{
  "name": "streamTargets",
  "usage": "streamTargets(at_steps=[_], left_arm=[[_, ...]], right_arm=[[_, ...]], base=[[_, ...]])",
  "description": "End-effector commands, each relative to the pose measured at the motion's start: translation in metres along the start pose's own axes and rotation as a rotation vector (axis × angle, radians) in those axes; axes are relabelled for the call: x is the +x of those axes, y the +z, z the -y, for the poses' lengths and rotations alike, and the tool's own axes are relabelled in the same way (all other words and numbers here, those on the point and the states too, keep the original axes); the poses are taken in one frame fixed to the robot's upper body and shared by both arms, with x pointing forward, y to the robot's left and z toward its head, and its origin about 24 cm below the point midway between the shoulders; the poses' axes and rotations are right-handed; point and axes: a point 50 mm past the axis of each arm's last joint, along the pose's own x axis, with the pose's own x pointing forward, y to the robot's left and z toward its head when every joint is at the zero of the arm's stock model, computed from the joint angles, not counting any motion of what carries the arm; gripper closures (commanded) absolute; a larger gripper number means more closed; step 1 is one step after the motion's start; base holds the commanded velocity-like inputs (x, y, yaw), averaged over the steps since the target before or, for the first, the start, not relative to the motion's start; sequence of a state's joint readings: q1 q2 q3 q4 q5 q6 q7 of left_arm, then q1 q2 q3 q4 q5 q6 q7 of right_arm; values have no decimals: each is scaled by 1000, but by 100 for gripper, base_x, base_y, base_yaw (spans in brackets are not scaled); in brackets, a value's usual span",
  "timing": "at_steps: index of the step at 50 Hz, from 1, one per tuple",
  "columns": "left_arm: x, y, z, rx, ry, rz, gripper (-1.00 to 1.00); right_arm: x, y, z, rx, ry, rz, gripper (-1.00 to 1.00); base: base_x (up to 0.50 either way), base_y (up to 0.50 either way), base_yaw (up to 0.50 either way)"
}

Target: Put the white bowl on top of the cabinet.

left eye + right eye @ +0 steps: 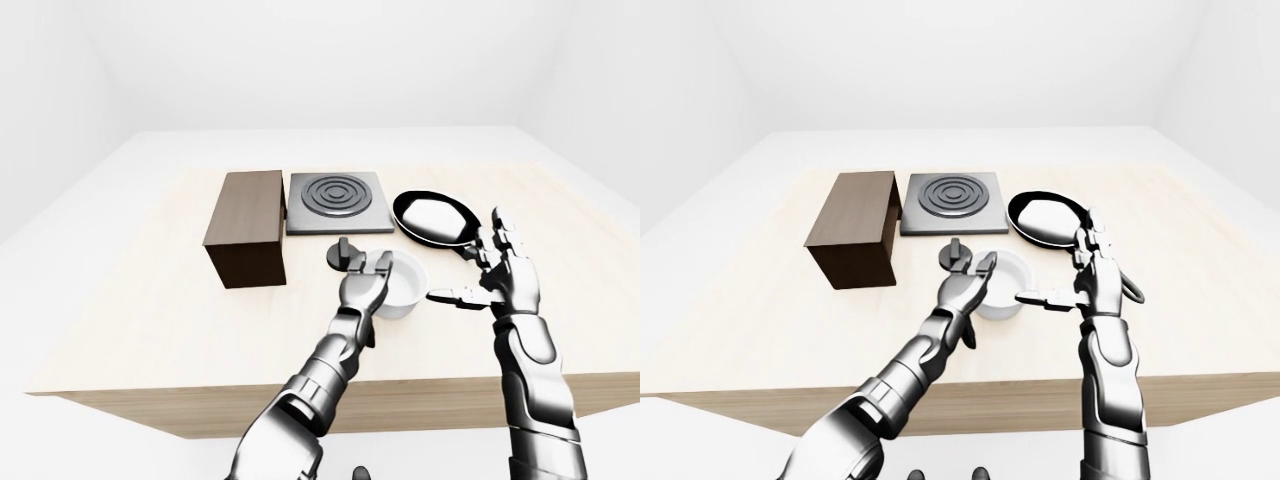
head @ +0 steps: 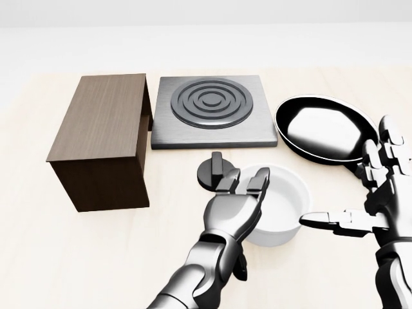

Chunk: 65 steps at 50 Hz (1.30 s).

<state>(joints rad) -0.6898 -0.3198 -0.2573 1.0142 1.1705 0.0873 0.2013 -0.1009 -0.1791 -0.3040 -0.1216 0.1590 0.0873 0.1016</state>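
The white bowl (image 2: 285, 205) stands upright on the wooden table (image 2: 77, 257), low and right of centre in the head view. The cabinet (image 2: 103, 125), a dark brown box, stands at the left, well apart from the bowl. My left hand (image 2: 243, 187) is open, palm and fingers against the bowl's left rim, not closed round it. My right hand (image 2: 357, 193) is open just right of the bowl, fingers upright, thumb pointing left near the bowl's right wall.
A grey stove plate (image 2: 212, 109) with ring burner lies right of the cabinet. A black frying pan (image 2: 325, 129) lies at the right, above my right hand. A small black knobbed disc (image 2: 214, 172) sits just above my left hand.
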Motion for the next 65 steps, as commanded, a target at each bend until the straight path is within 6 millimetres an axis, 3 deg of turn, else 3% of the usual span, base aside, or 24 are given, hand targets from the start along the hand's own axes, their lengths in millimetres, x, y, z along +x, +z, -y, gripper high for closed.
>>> streamTargets(at_steps=[1, 65], left_arm=[[1, 6, 4, 19, -21, 12, -100], [10, -13, 0, 60, -95, -66, -100]], right_arm=[[0, 3, 3, 5, -6, 13, -100], [-5, 8, 1, 6, 5, 35, -100]], base=[[0, 0, 0], [0, 0, 0]])
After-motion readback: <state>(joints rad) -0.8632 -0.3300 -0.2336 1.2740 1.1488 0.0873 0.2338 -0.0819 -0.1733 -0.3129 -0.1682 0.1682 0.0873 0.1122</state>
